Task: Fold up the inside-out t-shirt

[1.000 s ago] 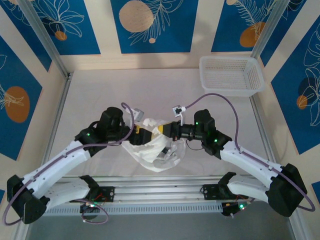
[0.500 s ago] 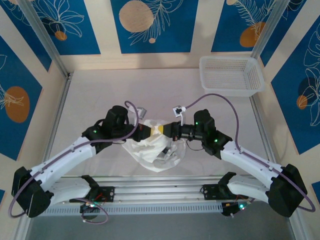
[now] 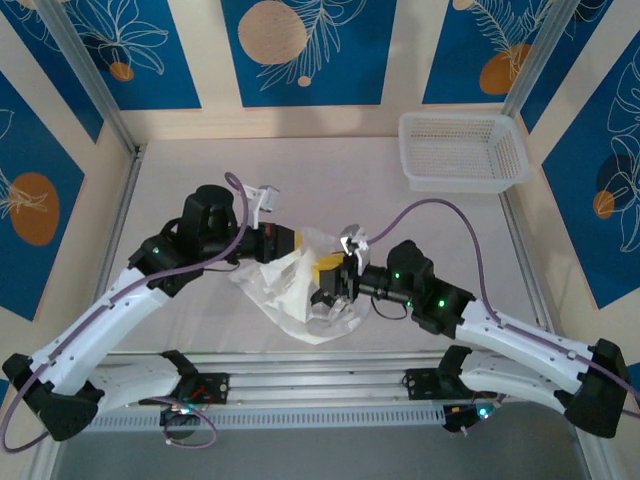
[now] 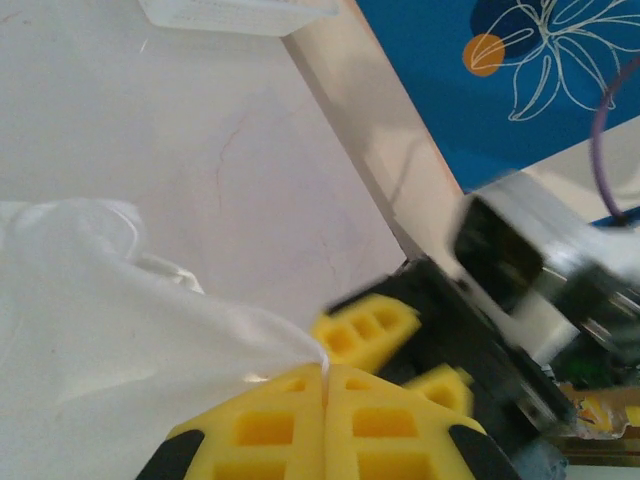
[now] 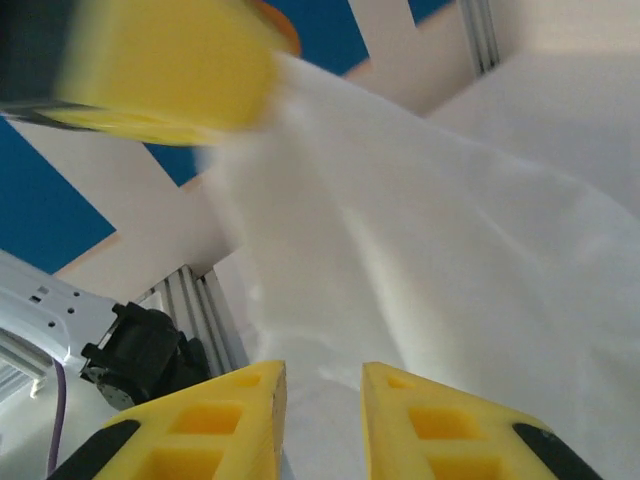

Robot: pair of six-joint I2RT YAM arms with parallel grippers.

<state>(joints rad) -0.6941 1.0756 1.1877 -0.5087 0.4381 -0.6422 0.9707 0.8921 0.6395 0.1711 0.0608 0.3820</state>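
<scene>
T-shirt (image 3: 290, 300): white, bunched at the near middle of the tabletop (image 3: 200, 180), one fold raised.
Left jaws: closed, pinching the raised fold.
Right jaws: slightly parted, gripping nothing, cloth just ahead.
Basket (image 3: 462, 150): far right corner.

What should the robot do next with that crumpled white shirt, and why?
Probably the right gripper should back off and reach for another edge of the t-shirt. Its jaws stand apart, gripping nothing, while the left gripper is shut on a pinch of fabric. The t-shirt is bunched up, so a second hold seems needed to spread it.
</scene>
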